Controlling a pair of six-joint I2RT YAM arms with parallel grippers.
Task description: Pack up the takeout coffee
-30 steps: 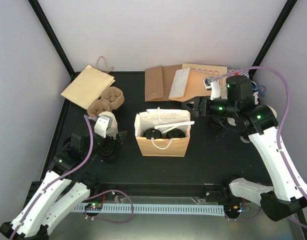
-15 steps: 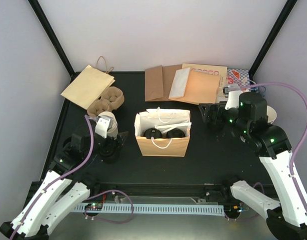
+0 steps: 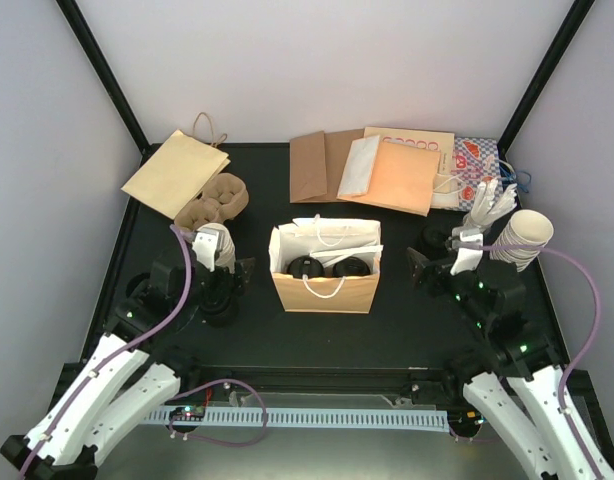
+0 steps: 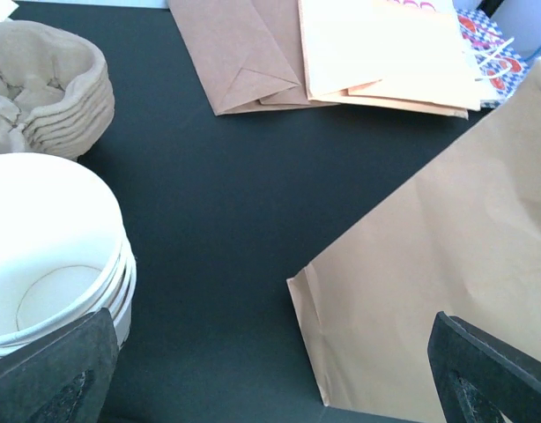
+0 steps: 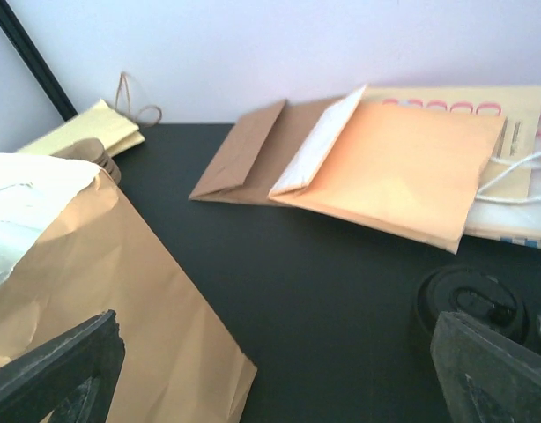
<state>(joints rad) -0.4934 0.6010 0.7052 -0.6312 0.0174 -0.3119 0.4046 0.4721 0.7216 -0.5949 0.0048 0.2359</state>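
Two takeout coffee cups stand inside the open brown paper bag at the table's middle; only their black lids show. My left gripper hovers just left of the bag, open and empty. In the left wrist view the left gripper faces bare table, with the bag's side to its right. My right gripper sits to the right of the bag, open, holding nothing. The right wrist view shows the right gripper with the bag on its left.
A stack of lidless cream cups stands by the left gripper, with brown pulp carriers behind. Flat paper bags lie along the back, and another at far left. Spare black lids and an upright cup stack sit right.
My right arm has pulled back from beside the bag's far right corner toward the near right, and its jaws have opened wider. The left arm has barely moved.
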